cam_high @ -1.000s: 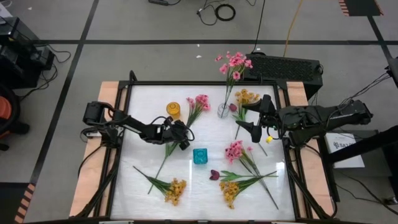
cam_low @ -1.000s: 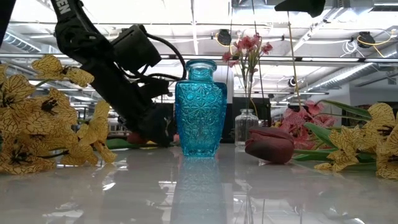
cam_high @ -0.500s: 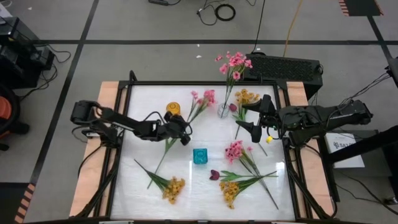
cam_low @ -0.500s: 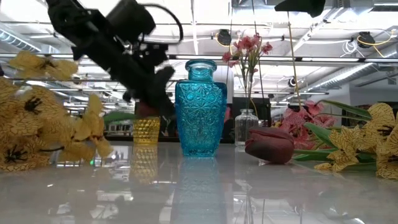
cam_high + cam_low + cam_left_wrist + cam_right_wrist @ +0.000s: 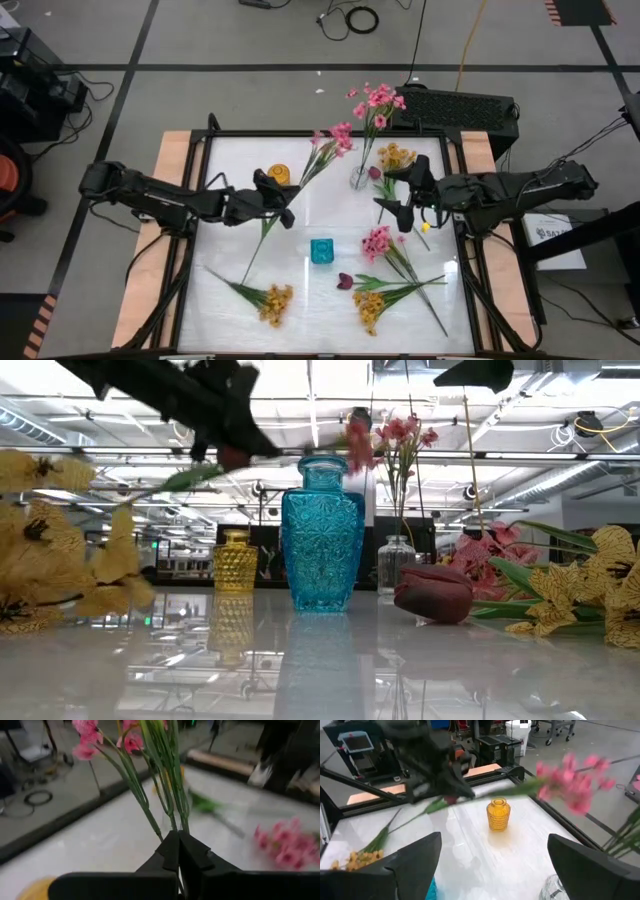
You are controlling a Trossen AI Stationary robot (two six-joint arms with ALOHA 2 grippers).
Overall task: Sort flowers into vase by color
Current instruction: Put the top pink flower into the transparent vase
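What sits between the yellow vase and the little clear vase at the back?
In the high view, the pink flower sprig held by the left gripper crosses between yellow vase and clear vase.

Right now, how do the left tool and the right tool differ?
The left tool is shut on the pink sprig, lifting it near the yellow vase; the right tool is open and holds nothing. The left reaches toward mid-table; the right waits beside the clear vase. Both are dark two-finger tools.

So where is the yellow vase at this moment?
In the high view the yellow vase stands at the table's far left-centre, just behind the left gripper, which is shut on the pink flower sprig.
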